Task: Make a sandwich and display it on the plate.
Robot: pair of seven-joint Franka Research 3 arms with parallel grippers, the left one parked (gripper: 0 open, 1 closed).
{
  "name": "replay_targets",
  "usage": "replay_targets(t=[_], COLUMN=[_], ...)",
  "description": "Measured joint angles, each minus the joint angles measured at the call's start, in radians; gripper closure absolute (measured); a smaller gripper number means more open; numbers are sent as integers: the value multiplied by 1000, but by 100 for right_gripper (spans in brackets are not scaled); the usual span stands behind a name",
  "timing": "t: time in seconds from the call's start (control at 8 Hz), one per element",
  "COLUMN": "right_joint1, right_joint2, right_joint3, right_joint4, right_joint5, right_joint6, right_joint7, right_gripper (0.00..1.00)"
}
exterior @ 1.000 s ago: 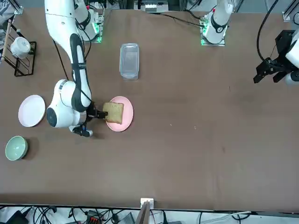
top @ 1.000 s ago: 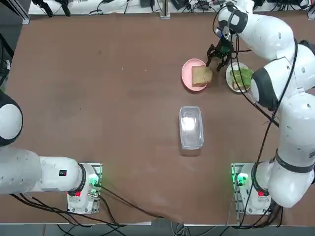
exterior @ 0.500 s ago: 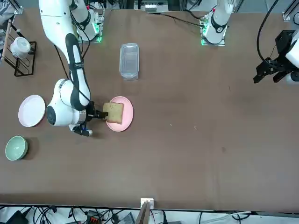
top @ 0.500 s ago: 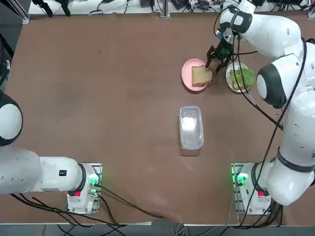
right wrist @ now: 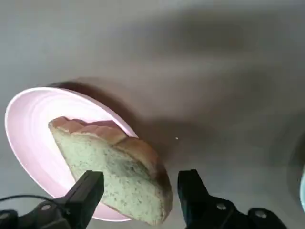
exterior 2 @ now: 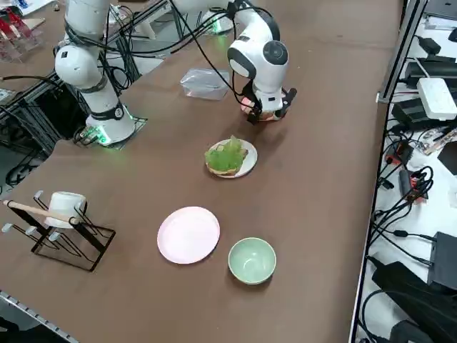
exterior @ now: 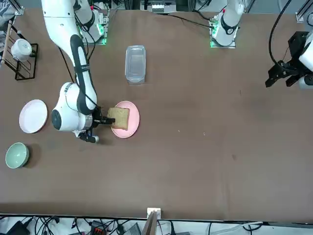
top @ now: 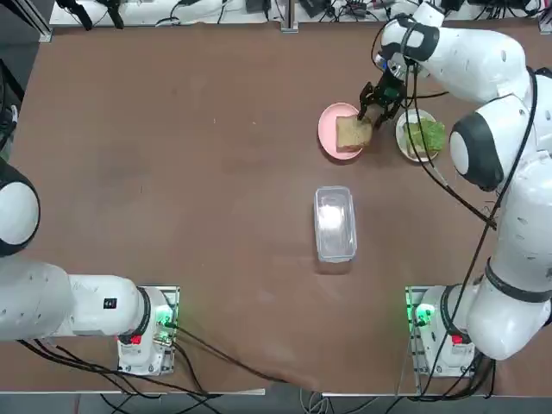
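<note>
Your right pincer point(top: 377, 105) sits low at the far-right part of the worktop point(top: 190, 172), its fingers point(right wrist: 86, 193) spread wide either side of the bread slice point(top: 353, 133) and holding nothing — in the wrist view the slice's corner lies in the gap between them, though you cannot tell whether either finger touches it. That slice rests on the pink plate point(top: 326, 131), overhanging the plate's rim on the pincer's side.

Just beside it, toward the robot's right, the white plate point(exterior 2: 247, 165) carries another slice with green leaves point(top: 423, 136) piled on top; the two plates stand close, with only a narrow strip of worktop between them, and the pincer hangs over the pink plate's slice.

Nearer the robot, a clear lidded container point(top: 335, 222) lies well apart from both plates. The whole left half of the worktop is bare brown surface — plenty of room there.

Out past the white plate, toward the right edge, you have a pale pink plate point(exterior 2: 188, 234), a green bowl point(exterior 2: 252, 260) and a wire rack with a white cup point(exterior 2: 66, 205). No readable writing or labels show on any item.
</note>
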Motion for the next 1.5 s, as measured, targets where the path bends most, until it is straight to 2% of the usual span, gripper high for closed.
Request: replay_targets(t=[0.25, 0.38, 0.75, 0.88, 1.0, 1.38, 1.5], right_joint1=[-3, -4, -6, -6, -6, -6, -6], right_joint2=[0, 0, 0, 0, 0, -1, -2], right_joint3=[4, 8, 19, 23, 24, 24, 24], right_joint4=[-6, -8, -11, -11, -12, -12, -12], right_joint5=[0, 0, 0, 0, -1, -3, -4], right_joint6=[2, 3, 10, 11, 11, 11, 11], right_joint7=[-3, -3, -4, -4, -5, -15, -22], right_gripper=[10, 20, 40, 43, 55, 75, 78])
